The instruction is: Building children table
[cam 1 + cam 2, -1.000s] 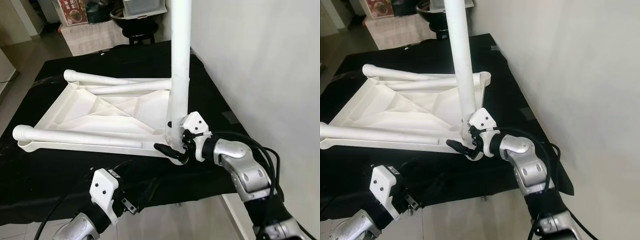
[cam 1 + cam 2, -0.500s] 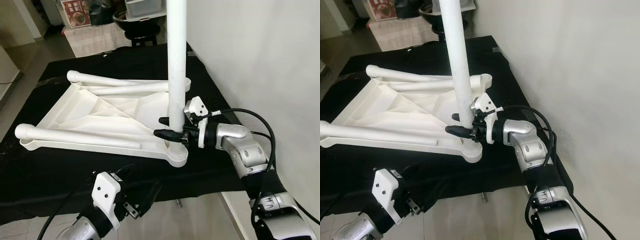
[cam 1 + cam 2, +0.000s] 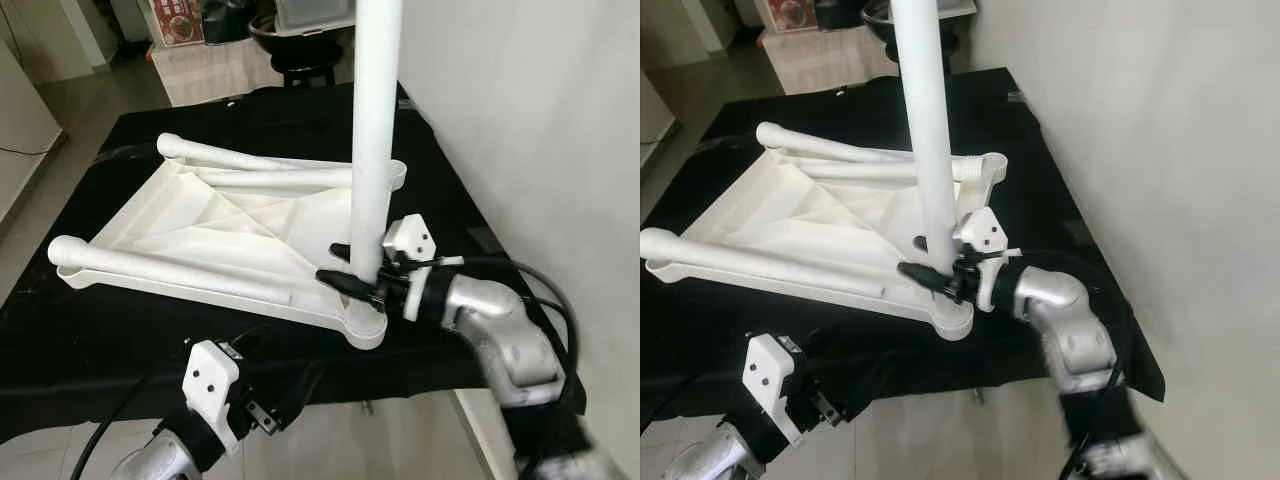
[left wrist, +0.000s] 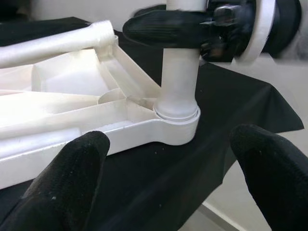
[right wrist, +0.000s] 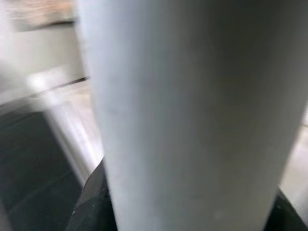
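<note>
- The white table top (image 3: 230, 225) lies upside down on the black cloth (image 3: 80, 340); three loose legs (image 3: 180, 268) are laid flat across it.
- A fourth leg (image 3: 372, 150) is held upright in the near right corner socket (image 3: 362, 325), gripped low down by the right gripper (image 3: 352, 268), whose black fingers are closed around the tube.
- Compared with one second ago, the grip is seen to have been shifted up the leg, from down at the socket to just above it, and the leg stands about as upright as before.
- The leg appears seated in the socket; this is judged as one leg nearly fitted, three corners left.
- The left gripper (image 4: 168, 178) is held low in front of the table edge, fingers spread apart and holding nothing.
</note>
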Motion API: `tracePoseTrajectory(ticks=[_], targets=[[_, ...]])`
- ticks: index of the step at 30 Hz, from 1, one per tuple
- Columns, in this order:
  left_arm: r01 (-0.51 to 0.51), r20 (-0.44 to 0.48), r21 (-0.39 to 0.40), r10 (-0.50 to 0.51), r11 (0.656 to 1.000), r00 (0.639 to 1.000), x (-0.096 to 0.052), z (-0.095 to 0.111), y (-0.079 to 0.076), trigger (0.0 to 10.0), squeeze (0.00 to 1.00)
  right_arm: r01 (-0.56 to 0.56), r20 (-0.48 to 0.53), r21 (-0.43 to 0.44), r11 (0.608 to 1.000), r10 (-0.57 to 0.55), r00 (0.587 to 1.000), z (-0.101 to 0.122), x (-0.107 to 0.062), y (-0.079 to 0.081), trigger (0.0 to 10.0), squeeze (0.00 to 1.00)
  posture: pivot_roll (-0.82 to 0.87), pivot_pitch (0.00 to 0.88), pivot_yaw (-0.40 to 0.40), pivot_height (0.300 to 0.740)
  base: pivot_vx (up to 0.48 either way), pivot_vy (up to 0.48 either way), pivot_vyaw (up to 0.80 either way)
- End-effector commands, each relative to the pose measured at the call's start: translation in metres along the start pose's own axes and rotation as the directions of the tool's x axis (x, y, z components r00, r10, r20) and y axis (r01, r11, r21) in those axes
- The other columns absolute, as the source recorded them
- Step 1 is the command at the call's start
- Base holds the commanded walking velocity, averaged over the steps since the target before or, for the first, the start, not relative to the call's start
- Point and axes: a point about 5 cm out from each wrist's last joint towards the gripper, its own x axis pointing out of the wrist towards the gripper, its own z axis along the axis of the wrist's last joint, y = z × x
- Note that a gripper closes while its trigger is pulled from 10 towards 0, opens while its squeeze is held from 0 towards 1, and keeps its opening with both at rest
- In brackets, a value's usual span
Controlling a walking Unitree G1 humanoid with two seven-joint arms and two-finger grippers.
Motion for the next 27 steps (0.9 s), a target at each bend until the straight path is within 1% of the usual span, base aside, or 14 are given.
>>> tracePoseTrajectory(ticks=[1,3,7,11,12,13,14,15,18,20,21,25,26,27], targets=[[-0.005,-0.021,0.007,0.006,1.000,1.000,-0.005,-0.001,0.003,10.0,0.00,0.197,-0.251,0.060,0.979,-0.176,0.952,-0.038,-0.018,-0.003,0.0,0.00,-0.15,0.122,0.080,0.740,0.000,0.000,0.00],[-0.009,-0.021,0.004,0.009,1.000,1.000,-0.004,-0.002,0.005,10.0,0.00,0.076,-0.166,0.002,0.997,-0.075,0.983,-0.027,-0.005,0.002,0.0,0.00,-0.16,0.113,0.091,0.740,0.000,0.000,0.00],[-0.005,-0.021,0.007,0.005,1.000,1.000,-0.002,-0.002,0.004,10.0,0.00,-0.013,-0.165,-0.055,0.998,0.004,0.986,-0.027,0.009,0.006,0.0,0.00,-0.14,0.107,0.078,0.740,0.000,0.000,0.00],[-0.027,-0.018,0.011,0.027,1.000,0.999,-0.002,-0.002,0.005,10.0,0.00,-0.022,-0.155,-0.052,0.998,0.014,0.988,-0.022,0.014,0.009,0.2,0.00,-0.14,0.108,0.081,0.740,0.000,0.000,0.00],[-0.035,-0.016,0.011,0.035,0.999,0.999,-0.002,-0.001,0.005,10.0,0.00,-0.033,-0.138,-0.040,0.999,0.027,0.990,-0.018,0.017,0.008,10.0,0.00,-0.14,0.108,0.079,0.740,0.000,0.000,0.00],[-0.039,-0.015,0.011,0.039,0.999,0.999,-0.002,-0.001,0.005,10.0,0.00,-0.039,-0.131,-0.027,0.999,0.035,0.991,-0.014,0.019,0.011,10.0,0.00,-0.14,0.110,0.078,0.740,0.000,0.000,0.00],[-0.039,-0.014,0.011,0.039,0.999,0.999,-0.002,-0.001,0.005,10.0,0.00,-0.038,-0.121,-0.022,0.999,0.035,0.992,-0.010,0.020,0.013,10.0,0.57,-0.14,0.113,0.076,0.740,0.000,0.000,0.00],[-0.038,-0.014,0.010,0.038,0.999,0.999,-0.001,-0.001,0.005,10.0,0.00,-0.055,-0.109,-0.010,0.998,0.054,0.993,-0.006,0.021,0.014,10.0,1.00,-0.14,0.117,0.077,0.740,0.000,0.000,0.00],[-0.037,-0.013,0.009,0.037,0.999,0.999,0.000,-0.001,0.006,10.0,0.00,-0.198,-0.072,-0.027,0.980,0.196,0.978,0.002,0.025,0.014,10.0,1.00,-0.13,0.117,0.078,0.740,0.000,0.000,0.00],[-0.037,-0.013,0.009,0.037,0.999,0.999,0.000,-0.001,0.006,10.0,0.00,-0.198,-0.072,-0.027,0.980,0.196,0.978,0.002,0.025,0.014,10.0,1.00,-0.13,0.117,0.078,0.740,0.000,0.000,0.00],[-0.037,-0.011,0.012,0.037,0.999,0.999,0.000,0.000,0.006,10.0,0.00,-0.375,-0.076,-0.088,0.923,0.370,0.926,0.005,0.026,0.009,10.0,1.00,-0.13,0.117,0.077,0.740,0.000,0.000,0.00],[-0.038,-0.011,0.013,0.038,0.999,0.999,0.000,0.000,0.006,10.0,0.00,-0.429,-0.086,-0.111,0.896,0.421,0.903,0.006,0.025,0.007,10.0,1.00,-0.13,0.117,0.077,0.740,0.000,0.000,0.00],[-0.040,-0.010,0.014,0.040,0.999,0.999,0.001,-0.001,0.007,10.0,0.00,-0.528,-0.147,-0.182,0.830,0.508,0.849,0.002,0.022,0.004,10.0,0.00,-0.13,0.113,0.075,0.740,0.000,0.000,0.00],[-0.040,-0.010,0.016,0.041,0.999,0.999,0.001,-0.001,0.007,10.0,0.00,-0.600,-0.207,-0.188,0.777,0.566,0.798,-0.004,0.020,0.000,10.0,0.00,-0.12,0.107,0.070,0.740,0.000,0.000,0.00]])
